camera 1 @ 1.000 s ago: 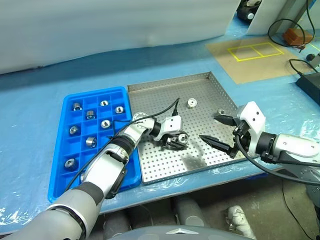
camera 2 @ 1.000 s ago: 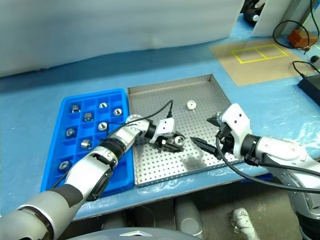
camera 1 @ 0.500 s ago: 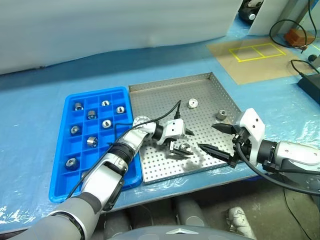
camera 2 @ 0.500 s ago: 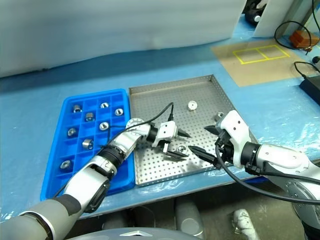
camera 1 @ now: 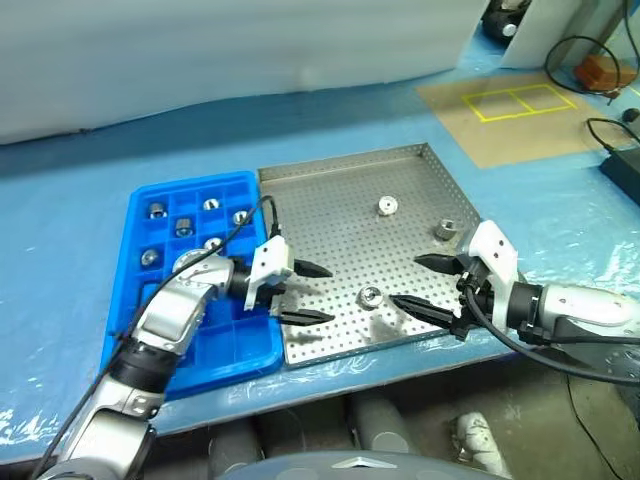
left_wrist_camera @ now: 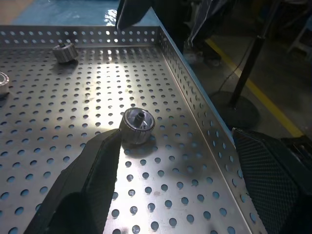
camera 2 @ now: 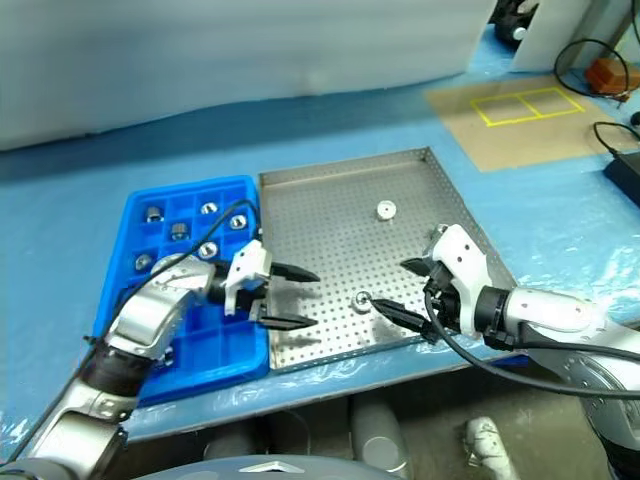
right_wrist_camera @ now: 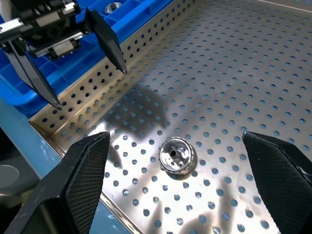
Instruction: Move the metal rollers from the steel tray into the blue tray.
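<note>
blue tray [camera 1: 150,345] on the left of the bench [camera 1: 70,200], touching the steel tray's left rim. several metal rollers [camera 1: 156,211] sit in its far compartments, one per cell; a roller shows in the near cells too, partly hidden by the left arm.

left claw [camera 1: 303,294] hangs over the seam between the two trays, pointing right across the steel tray's near-left corner, fingers spread wide, nothing between them.

steel tray [camera 1: 330,195] in the middle, perforated floor. three rollers lie on it: one near roller [camera 1: 371,296] toward the front edge, between the two claws, lying free, touched by neither; in the left wrist view it sits just beside one finger [left_wrist_camera: 83,185] of the left claw but apart. a second roller [camera 1: 387,206] sits mid-tray further back, a third roller [camera 1: 446,229] close to the right rim.

right claw [camera 1: 425,287] over the tray's near-right corner, pointing left toward the near roller, fingers fully wide, empty. cables [camera 1: 590,60] at the far right of the bench.
</note>
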`<state>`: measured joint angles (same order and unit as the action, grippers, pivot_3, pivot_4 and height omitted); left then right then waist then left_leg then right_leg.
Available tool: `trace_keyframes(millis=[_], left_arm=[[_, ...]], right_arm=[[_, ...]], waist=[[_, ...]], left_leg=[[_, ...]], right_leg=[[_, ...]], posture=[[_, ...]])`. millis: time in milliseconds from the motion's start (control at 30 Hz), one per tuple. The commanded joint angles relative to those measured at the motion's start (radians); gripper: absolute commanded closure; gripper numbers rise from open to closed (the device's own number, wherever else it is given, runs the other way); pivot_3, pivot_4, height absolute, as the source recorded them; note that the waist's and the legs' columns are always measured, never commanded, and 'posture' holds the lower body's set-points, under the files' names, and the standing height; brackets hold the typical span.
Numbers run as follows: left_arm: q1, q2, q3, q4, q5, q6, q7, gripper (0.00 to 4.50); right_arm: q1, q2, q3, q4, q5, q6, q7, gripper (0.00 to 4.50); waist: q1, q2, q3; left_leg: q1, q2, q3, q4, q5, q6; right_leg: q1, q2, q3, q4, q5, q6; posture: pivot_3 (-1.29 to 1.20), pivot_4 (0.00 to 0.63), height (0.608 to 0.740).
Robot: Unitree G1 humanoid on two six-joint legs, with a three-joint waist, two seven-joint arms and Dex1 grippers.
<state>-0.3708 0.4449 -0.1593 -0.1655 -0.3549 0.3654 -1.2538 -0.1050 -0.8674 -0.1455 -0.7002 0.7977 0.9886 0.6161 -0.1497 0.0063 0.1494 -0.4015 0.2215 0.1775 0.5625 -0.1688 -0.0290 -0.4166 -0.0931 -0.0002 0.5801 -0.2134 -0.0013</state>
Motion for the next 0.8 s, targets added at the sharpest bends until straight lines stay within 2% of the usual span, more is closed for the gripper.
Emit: trace_keyframes(millis=[33, 167, 267, 467, 733, 800], left_arm=[[-0.025, 0.006, 0.064, -0.042, -0.058, 0.041, 0.069, 0.71], [-0.016, 0.018, 0.067, -0.05, -0.049, 0.017, 0.108, 0.71], [0.001, 0.032, 0.06, -0.079, -0.055, 0.017, 0.117, 0.71], [0.011, 0.053, 0.05, -0.096, -0.057, 0.019, 0.128, 0.71], [0.006, 0.076, 0.034, -0.093, -0.053, 0.013, 0.126, 0.71], [0.002, 0.077, 0.031, -0.089, -0.048, 0.01, 0.128, 0.67]], right_arm=[[-0.05, 0.015, 0.099, 0.076, -0.066, -0.066, 0.051, 0.0], [-0.1, 0.033, 0.239, 0.201, -0.163, -0.149, 0.138, 0.0], [-0.112, 0.041, 0.294, 0.318, -0.244, -0.218, 0.18, 0.0], [-0.091, 0.048, 0.339, 0.4, -0.335, -0.302, 0.231, 0.0], [-0.054, 0.058, 0.35, 0.449, -0.414, -0.36, 0.261, 0.0], [-0.045, 0.061, 0.345, 0.464, -0.431, -0.372, 0.263, 0.38]], waist=[[0.015, 0.0, 0.0], [0.048, 0.0, 0.0], [0.069, 0.0, 0.0], [0.111, 0.0, 0.0], [0.124, 0.0, 0.0], [0.125, 0.0, 0.0]], left_leg=[[0.0, 0.0, 0.0, 0.0, 0.0, -0.001], [0.001, 0.002, 0.0, 0.0, 0.002, -0.003], [0.0, 0.004, 0.0, -0.002, 0.002, -0.004], [0.0, 0.004, 0.0, -0.001, 0.003, -0.005], [0.007, 0.004, 0.001, 0.0, 0.004, -0.006], [0.008, 0.004, 0.001, 0.0, 0.004, -0.006]], right_leg=[[0.0, 0.0, 0.0, 0.001, 0.0, 0.0], [-0.002, 0.001, 0.002, 0.005, 0.0, 0.0], [-0.004, 0.002, 0.002, 0.007, 0.0, 0.0], [-0.004, 0.002, 0.004, 0.01, 0.0, 0.0], [0.0, 0.002, 0.005, 0.012, 0.0, 0.0], [0.001, 0.002, 0.005, 0.012, 0.0, 0.0]], posture=[[-0.41, 0.15, 0.74], [-0.36, 0.15, 0.74], [-0.34, 0.15, 0.74], [-0.32, 0.15, 0.74], [-0.31, 0.15, 0.74], [-0.31, 0.15, 0.74]])
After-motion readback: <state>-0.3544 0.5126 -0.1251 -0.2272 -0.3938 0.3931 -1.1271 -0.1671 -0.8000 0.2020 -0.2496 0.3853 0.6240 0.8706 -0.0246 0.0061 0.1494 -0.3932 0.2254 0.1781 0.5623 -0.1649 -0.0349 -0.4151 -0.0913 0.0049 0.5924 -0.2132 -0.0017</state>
